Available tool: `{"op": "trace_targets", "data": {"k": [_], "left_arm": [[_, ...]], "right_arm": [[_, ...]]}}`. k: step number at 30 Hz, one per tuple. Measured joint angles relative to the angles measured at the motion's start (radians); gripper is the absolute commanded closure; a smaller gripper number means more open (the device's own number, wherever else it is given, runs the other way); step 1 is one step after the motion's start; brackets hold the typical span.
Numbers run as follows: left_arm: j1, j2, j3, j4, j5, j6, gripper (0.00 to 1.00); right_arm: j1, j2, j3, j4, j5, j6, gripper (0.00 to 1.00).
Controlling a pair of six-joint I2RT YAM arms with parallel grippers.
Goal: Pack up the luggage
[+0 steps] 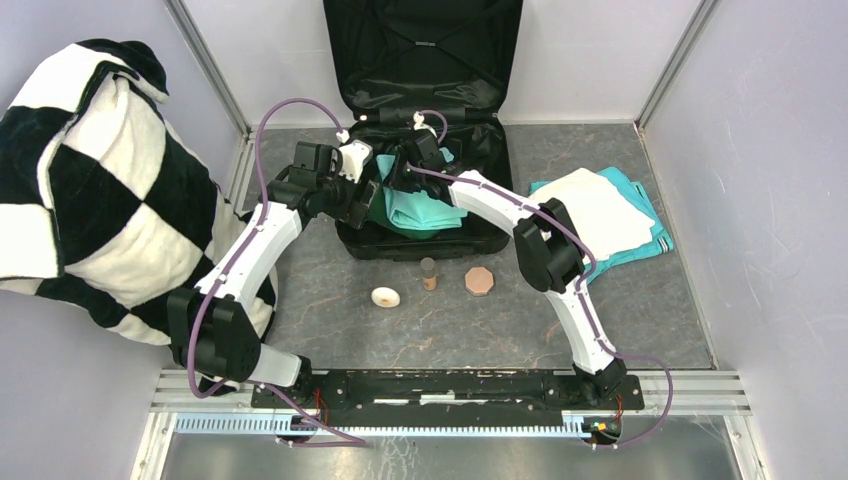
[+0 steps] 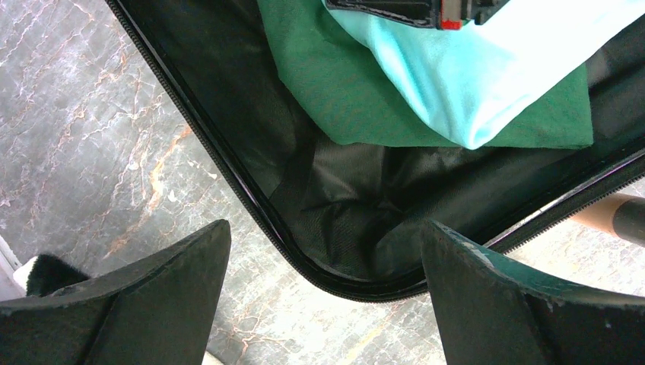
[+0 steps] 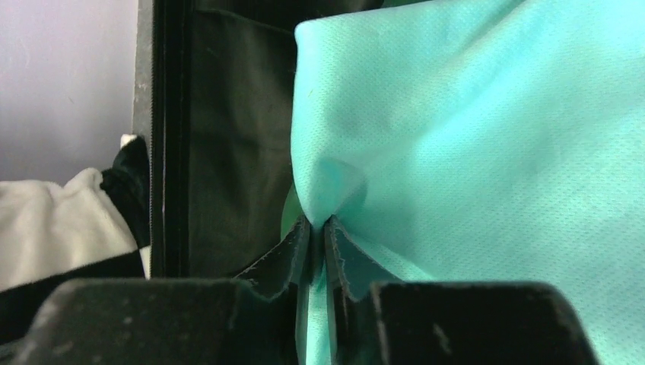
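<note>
The black luggage (image 1: 490, 150) lies open at the back of the table, its lid leaning on the wall. Inside lie a dark green cloth (image 2: 357, 99) and a light turquoise cloth (image 1: 420, 210) on top of it. My right gripper (image 1: 412, 160) is shut on a fold of the turquoise cloth (image 3: 471, 137) over the case's left part. My left gripper (image 1: 362, 205) is open and empty above the case's front left corner; its fingers (image 2: 152, 304) straddle the zip rim (image 2: 350, 289) in the left wrist view.
A black-and-white checkered blanket (image 1: 90, 190) is piled at the left. Folded white and teal cloths (image 1: 605, 215) lie right of the case. A white ring (image 1: 385, 296), a small cylinder (image 1: 428, 272) and an octagonal wooden disc (image 1: 480, 281) sit in front of it.
</note>
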Motion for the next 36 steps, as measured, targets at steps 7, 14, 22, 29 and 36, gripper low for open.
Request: {"op": "trace_targets", "data": {"k": [7,14,22,29,36], "left_arm": [[0.000,0.000,0.000,0.000,0.009,0.000,0.00],[-0.019,0.007,0.000,0.001,0.031,0.000,0.00],[-0.111,0.152,0.100,0.032,0.027,0.000,0.03],[-0.204,0.290,0.129,0.055,-0.018,0.063,0.39],[-0.231,0.315,0.073,0.057,-0.136,0.155,0.87]], "right_arm": [[-0.016,0.067,0.063,0.006,0.013,0.042,0.30],[-0.067,0.045,0.042,0.022,-0.039,0.037,0.25],[-0.214,-0.234,-0.290,0.061,-0.131,-0.018,0.44],[-0.288,-0.371,-0.408,0.098,-0.203,-0.080,0.62],[-0.280,-0.307,-0.434,0.098,-0.289,-0.106,0.73]]}}
